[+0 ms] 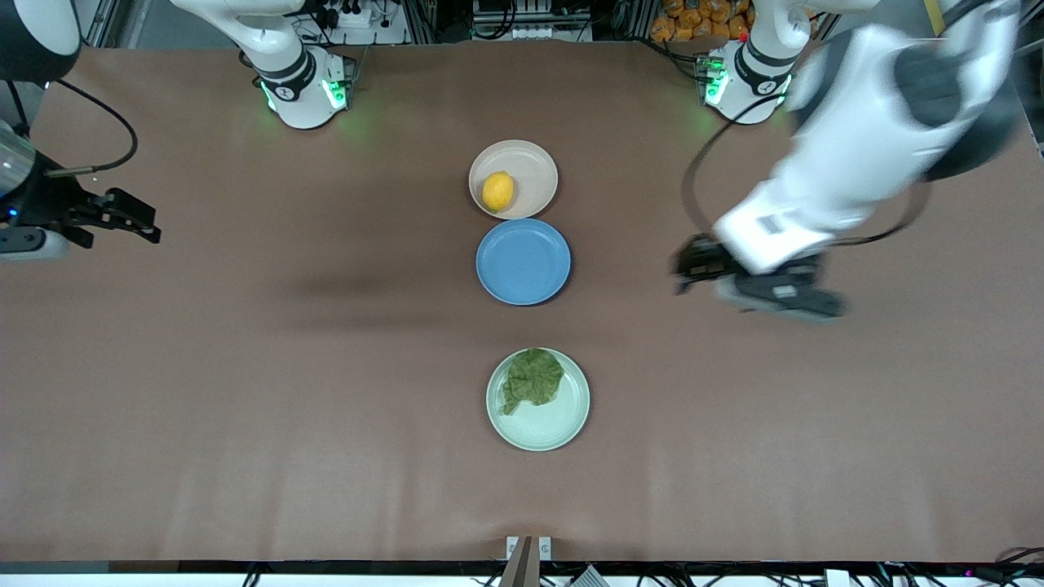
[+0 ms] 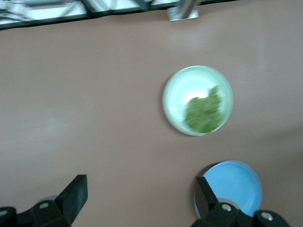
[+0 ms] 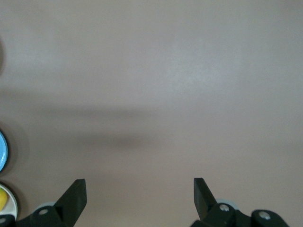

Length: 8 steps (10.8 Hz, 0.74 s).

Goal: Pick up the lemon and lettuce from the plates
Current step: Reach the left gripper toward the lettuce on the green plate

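Beside the round blue plate (image 1: 523, 261), toward the left arm's end, the left pincer (image 1: 693, 265) hovers released — the right pincer (image 1: 134, 220), also released, waits; descend squarely over the ruffled green lettuce (image 1: 533, 377).

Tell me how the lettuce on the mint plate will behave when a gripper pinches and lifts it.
The lettuce is a thin, ruffled leaf, so it will probably flop and droop from the pinch point instead of holding its shape. It looks light, so the mint plate likely won't shift. Its wrinkled folds should give the fingers something to catch, though a shallow pinch may grab only an edge and slip.
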Tool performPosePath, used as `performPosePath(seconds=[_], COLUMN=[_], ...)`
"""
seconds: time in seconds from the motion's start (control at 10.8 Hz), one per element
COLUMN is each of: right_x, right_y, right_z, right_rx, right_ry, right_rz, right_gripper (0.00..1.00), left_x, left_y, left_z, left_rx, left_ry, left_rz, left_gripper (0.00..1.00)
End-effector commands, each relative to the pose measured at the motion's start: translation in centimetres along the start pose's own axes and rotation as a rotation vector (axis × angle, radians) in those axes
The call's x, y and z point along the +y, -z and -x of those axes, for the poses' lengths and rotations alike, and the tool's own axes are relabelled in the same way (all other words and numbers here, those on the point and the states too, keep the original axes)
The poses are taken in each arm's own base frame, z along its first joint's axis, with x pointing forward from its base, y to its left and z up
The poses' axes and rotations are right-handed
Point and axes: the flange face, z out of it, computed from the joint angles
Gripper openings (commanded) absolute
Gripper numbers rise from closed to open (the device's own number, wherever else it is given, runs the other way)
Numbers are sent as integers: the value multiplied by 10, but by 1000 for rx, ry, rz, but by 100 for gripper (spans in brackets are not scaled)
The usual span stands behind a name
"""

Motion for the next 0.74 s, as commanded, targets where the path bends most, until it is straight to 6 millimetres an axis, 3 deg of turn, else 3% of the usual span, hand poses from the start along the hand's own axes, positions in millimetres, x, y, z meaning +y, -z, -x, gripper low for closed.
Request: performPosePath(seconds=[0.0, 0.28, 0.47, 0.65], right_x=[-44, -96, -119, -138], right_y=[-23, -54, -70, -82], right_z=[17, 30, 41, 60], right_rx=[-52, -120, -151, -181], right_ry=[-62, -135, -153, -160], right_rz=[-14, 6, 19, 21], right_gripper=[100, 100, 100, 100], left_x=[76, 113, 126, 126], left_y=[-92, -187, -238, -287], left_z=[-9, -8, -1, 5], left_rx=[96, 230, 322, 369], left_ry=[55, 44, 33, 7], left_rz=[73, 148, 184, 161], left_gripper=[100, 100, 100, 100])
